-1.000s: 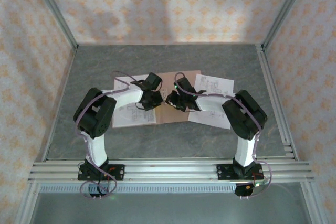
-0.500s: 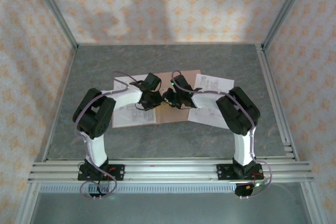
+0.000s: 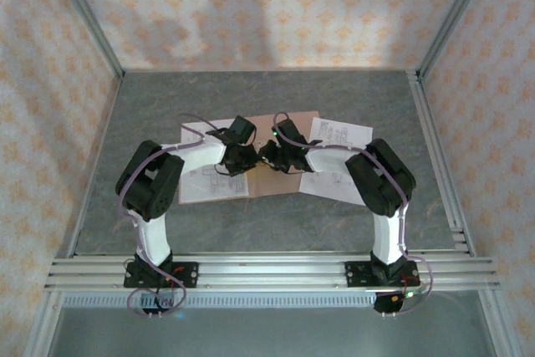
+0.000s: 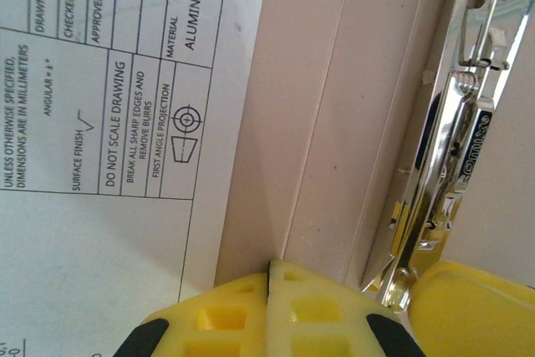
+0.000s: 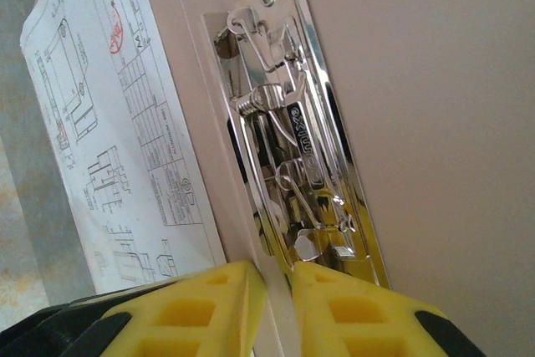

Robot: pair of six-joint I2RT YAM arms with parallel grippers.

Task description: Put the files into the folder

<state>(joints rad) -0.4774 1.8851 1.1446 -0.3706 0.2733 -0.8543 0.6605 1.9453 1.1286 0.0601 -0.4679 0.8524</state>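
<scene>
Meeting over the open folder in the middle of the bench, both arms show from the top view, with the files split into one sheet against its left side and another sheet against its right. The left wrist view adds that the left tool is pressed together over the folder's creases. The right wrist view shows the right tool parted by a slit at the near end of the metal clip; I cannot tell whether it pinches anything.
</scene>
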